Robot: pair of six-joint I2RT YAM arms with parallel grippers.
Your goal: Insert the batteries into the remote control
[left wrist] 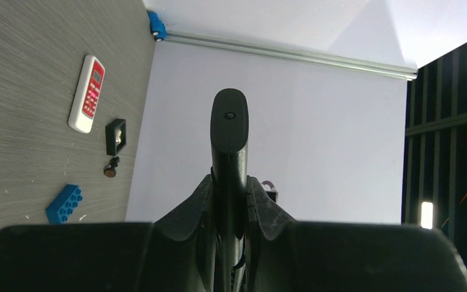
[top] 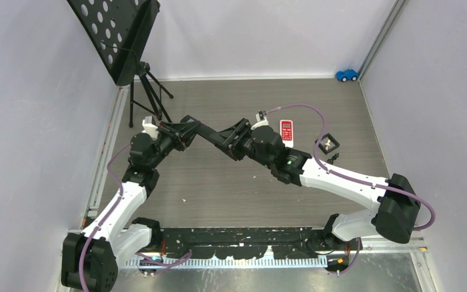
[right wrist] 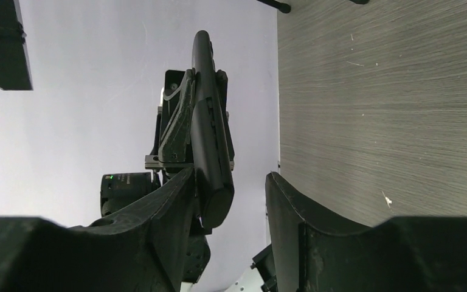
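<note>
Pale walls (top: 249, 36) enclose a grey wood-grain table (top: 231, 194), seemingly evenly lit.

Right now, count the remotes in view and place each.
2. One white-and-red remote lies flat on the table beyond the right arm. One black remote is clamped in the left gripper, its end between the right gripper's open fingers. Others may be hidden.

Both arms share one build: the left arm (top: 114, 207) and the right arm (top: 340, 178) wear glossy white shells along their long links, with boxy matt-black housings at the joints. A thin purple cable (top: 324, 121) loops from segment to segment on each. A small green light (top: 289, 162) glows on the right forearm. The left gripper's fingers (left wrist: 266, 210) are curved black plastic wedges — the right gripper's fingers (right wrist: 292, 213) match.
</note>
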